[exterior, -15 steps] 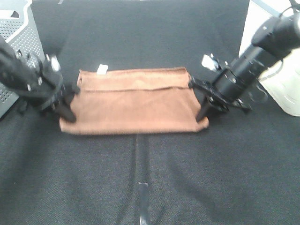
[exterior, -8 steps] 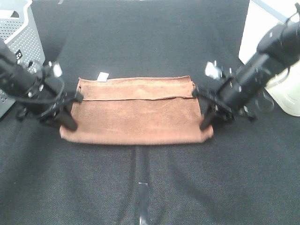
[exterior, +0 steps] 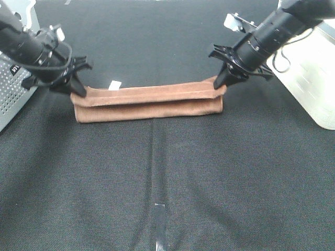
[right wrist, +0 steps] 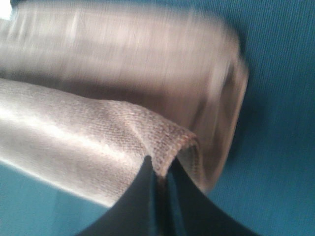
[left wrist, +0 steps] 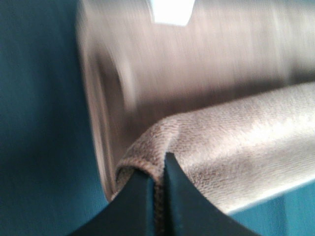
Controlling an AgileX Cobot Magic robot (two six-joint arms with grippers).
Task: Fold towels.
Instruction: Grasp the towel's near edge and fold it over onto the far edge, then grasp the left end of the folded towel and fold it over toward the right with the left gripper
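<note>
At the far left of the high view a grey perforated box (exterior: 10, 99) stands on the black cloth-covered table (exterior: 157, 172). Just beside it, the left gripper (exterior: 81, 92) is clamped on the left end of the reddish-brown towel (exterior: 149, 102). The left wrist view shows its dark fingertips (left wrist: 179, 194) pressed together over a raised, hemmed edge. The towel lies across the middle of the table as a long, narrow folded band, with its upper layer lifted at both ends. A small white tag (exterior: 113, 84) sits at the far edge near the left end. A pale strip of tape (exterior: 158, 222) lies nearer the front. At the right end the right gripper (exterior: 219, 83) pinches the hem likewise, closed on the cloth. Further right stands a white container (exterior: 314, 78).
</note>
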